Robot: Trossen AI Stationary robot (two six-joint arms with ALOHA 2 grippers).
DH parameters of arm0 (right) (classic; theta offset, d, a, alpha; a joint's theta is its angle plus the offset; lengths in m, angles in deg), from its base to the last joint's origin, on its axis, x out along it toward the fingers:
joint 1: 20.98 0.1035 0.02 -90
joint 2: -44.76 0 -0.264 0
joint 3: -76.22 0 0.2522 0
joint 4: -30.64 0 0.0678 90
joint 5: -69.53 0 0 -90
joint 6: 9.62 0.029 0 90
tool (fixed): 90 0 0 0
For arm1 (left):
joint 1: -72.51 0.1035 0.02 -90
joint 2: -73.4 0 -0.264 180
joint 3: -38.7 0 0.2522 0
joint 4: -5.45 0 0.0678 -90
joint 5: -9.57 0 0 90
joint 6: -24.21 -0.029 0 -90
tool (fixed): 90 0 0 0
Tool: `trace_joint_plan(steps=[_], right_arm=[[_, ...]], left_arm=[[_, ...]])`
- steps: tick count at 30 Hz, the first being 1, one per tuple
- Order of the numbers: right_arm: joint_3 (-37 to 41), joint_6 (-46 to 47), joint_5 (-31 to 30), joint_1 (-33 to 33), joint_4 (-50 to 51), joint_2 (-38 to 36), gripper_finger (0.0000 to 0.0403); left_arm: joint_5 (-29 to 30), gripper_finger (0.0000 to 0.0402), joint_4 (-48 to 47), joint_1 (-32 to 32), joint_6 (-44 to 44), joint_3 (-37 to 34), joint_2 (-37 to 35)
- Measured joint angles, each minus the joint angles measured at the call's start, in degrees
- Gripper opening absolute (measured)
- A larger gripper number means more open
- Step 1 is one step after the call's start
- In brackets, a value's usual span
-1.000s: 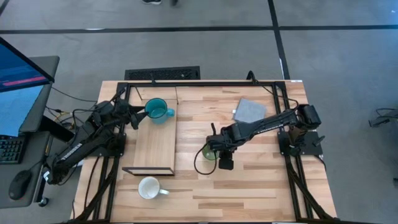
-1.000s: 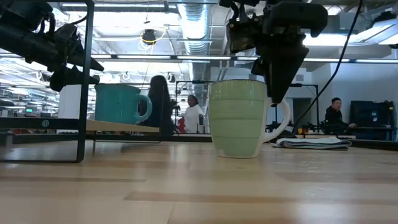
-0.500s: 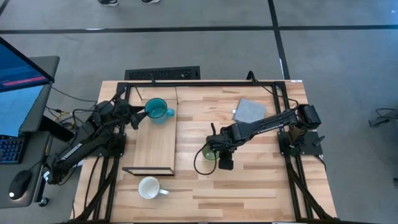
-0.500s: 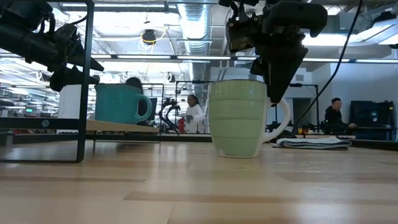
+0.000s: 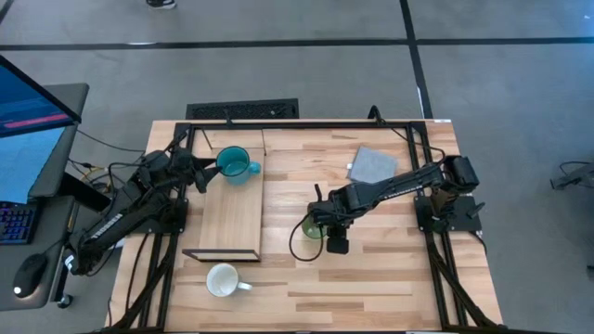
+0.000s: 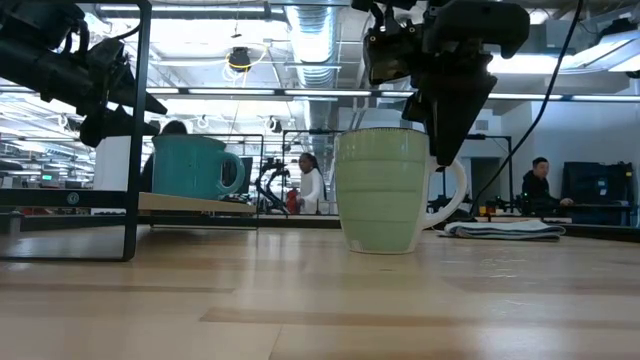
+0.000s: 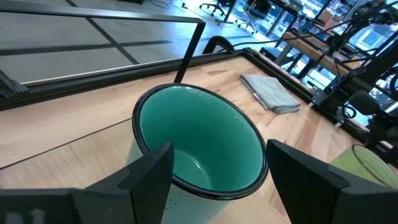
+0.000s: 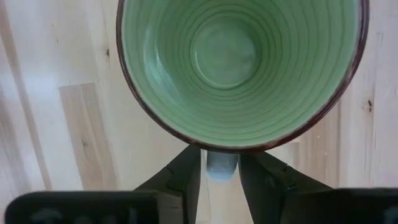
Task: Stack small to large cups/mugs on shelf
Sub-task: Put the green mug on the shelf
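The large teal mug (image 5: 234,165) stands upright on the far end of the light-wood shelf (image 5: 232,218), its handle toward the table's right. My left gripper (image 5: 208,173) is open beside it. In the left wrist view its fingers (image 7: 149,180) stand on either side of the teal mug (image 7: 199,140); whether they touch it I cannot tell. The light green mug (image 5: 311,227) stands on the table right of the shelf, with my right gripper (image 5: 327,230) above its handle side. The white mug (image 5: 223,279) rests on its base near the table's near edge. My right gripper has the light green mug's handle (image 8: 222,167) between its two part-open fingers (image 8: 186,171), right below the rim. The fingers come from above, pointing down (image 6: 445,130). The mug (image 6: 385,190) stands upright with its base on the table.
A folded grey pad (image 5: 371,164) lies at the table's far right. The shelf's black metal frame (image 6: 135,130) stands at its near end. Bare tabletop lies between the shelf and the green mug. People move in the room beyond the table.
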Motion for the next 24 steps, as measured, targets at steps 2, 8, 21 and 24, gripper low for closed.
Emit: trace_joint_plan(steps=[2, 8, 21, 24], right_arm=[[0.0, 0.0, 0.1, 0.0, 0.0, 0.0, 0.0127], [0.0, 0.0, 0.2, -0.2, 0.0, 0.0, 0.0126], [0.4, 1.1, 0.1, -1.1, -0.4, 0.0, 0.0121], [1.7, 2.2, 0.2, -1.1, -1.4, 0.0, 0.0119]], left_arm=[[0.3, 0.0248, 0.0, 0.0, 0.0, 0.0, 0.0], [0.5, 0.0248, 0.0, 0.0, 0.0, 0.0, 0.0], [0.5, 0.0248, 0.0, 0.0, 0.0, 0.0, 0.0], [0.5, 0.0248, -0.2, 0.0, 0.0, 0.0, 0.0]])
